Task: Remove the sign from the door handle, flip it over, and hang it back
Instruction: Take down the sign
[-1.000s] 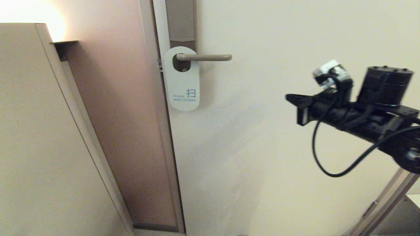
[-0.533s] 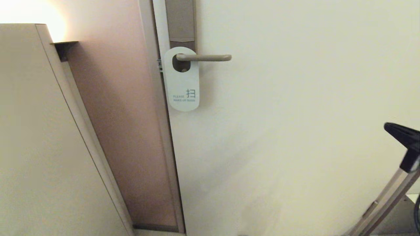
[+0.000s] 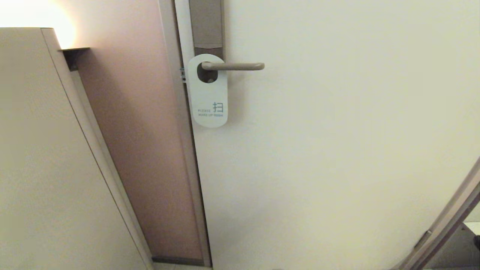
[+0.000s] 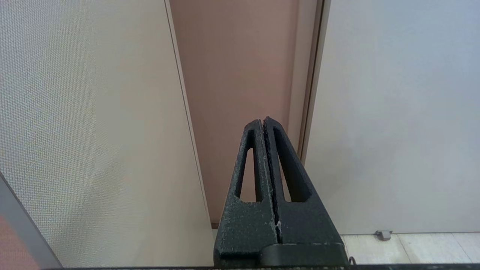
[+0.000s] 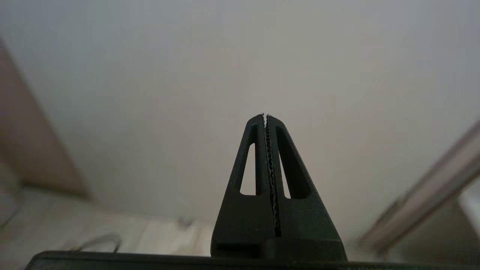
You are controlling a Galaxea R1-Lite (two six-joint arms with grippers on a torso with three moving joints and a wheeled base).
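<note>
Hanging on the door handle [image 3: 232, 66], close to its inner end: the sign [image 3: 207, 91], flat against the door [image 3: 337, 131], handle passing through the hole near the sign's top. Behind both, a lock plate [image 3: 206, 24] running up the door's left edge. Left of the door, a recessed panel [image 3: 138, 131]; further left and nearer, a cabinet [image 3: 41, 150]. At lower right, a slanting rail [image 3: 446, 225]. Low down, facing the panel and door edge near the floor: the left gripper [image 4: 263, 123], fingertips pressed together. Before the bare door: the right gripper [image 5: 265, 118], likewise closed up, holding nothing.
</note>
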